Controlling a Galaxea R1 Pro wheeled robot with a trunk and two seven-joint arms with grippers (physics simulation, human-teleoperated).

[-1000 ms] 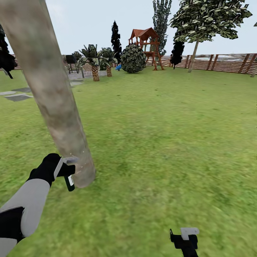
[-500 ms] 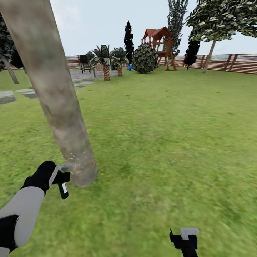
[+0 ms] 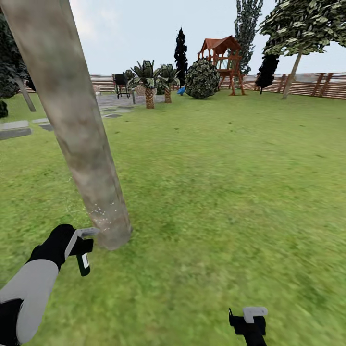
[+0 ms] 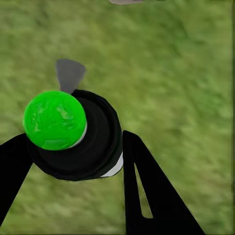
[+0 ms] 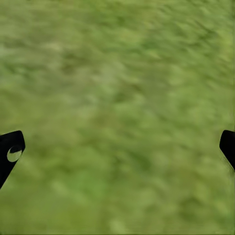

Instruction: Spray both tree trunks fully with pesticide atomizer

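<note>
Left gripper (image 3: 82, 245) jaws clamp the small round black atomizer (image 3: 83, 263), just beside the smooth mottled trunk (image 3: 81, 144) with whitish specks (image 3: 101, 212); right gripper (image 5: 117, 147) jaws wide over blurred grass (image 5: 117, 88).

Flat, even daylight under a pale overcast sky (image 3: 139, 29), no glare. No cast shadows on the green grass lawn (image 3: 226, 182). Grass texture smears into blur near the camera, worst at right; both wrist views soft. Far brown slatted fence (image 3: 317, 84) looks sharper.
</note>
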